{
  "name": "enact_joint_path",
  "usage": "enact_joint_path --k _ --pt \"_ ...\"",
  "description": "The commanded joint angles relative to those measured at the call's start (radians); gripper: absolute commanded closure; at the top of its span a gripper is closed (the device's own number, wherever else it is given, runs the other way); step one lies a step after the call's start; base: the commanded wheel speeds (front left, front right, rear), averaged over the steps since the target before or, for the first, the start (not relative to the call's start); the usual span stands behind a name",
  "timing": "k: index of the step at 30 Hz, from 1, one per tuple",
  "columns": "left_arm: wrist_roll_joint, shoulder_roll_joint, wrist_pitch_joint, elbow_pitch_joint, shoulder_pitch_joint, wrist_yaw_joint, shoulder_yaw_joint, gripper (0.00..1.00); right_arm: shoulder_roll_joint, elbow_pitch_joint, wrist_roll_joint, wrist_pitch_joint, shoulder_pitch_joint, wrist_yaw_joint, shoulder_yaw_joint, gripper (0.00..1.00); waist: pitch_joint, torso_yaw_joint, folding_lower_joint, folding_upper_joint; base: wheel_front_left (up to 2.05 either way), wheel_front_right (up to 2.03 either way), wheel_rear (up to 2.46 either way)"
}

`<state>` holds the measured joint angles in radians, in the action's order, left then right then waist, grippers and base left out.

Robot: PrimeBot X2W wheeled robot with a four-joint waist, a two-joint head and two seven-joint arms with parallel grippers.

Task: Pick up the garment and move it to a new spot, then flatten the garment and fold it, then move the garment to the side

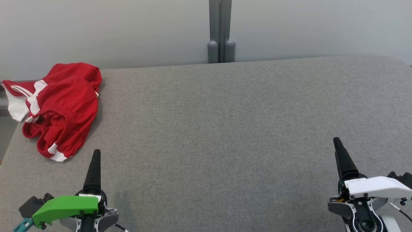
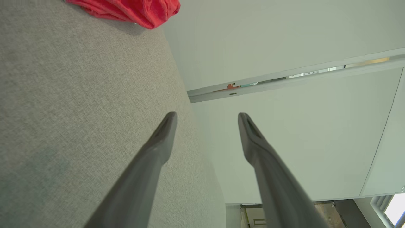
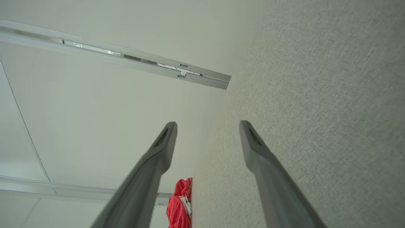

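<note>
Lying crumpled on the surface, far left, the garment is untouched; left tool and right tool are released.

Setting: an indoor test bay of lab or office type; a wide table covered in grey woven fabric forms the work surface; plain pale partition panels stand behind it, joined by a grey post; a pale metal rail runs between panels.

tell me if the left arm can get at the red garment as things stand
Probably yes. The left gripper sits just short of the red garment on the same side of the grey table, jaws open and empty, with only bare surface between them.
</note>
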<state>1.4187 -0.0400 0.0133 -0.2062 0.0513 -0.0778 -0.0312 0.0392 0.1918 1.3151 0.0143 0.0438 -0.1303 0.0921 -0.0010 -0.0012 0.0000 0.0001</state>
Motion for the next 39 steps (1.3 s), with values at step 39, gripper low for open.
enact_joint_path --k 39 --pt "-0.778 -0.009 -0.141 0.062 -0.030 0.126 0.162 0.00 0.009 -0.056 -0.720 -0.142 -0.044 0.000 -0.101 0.00 -0.001 0.005 0.0000 -0.0001 0.00 0.00 0.00"
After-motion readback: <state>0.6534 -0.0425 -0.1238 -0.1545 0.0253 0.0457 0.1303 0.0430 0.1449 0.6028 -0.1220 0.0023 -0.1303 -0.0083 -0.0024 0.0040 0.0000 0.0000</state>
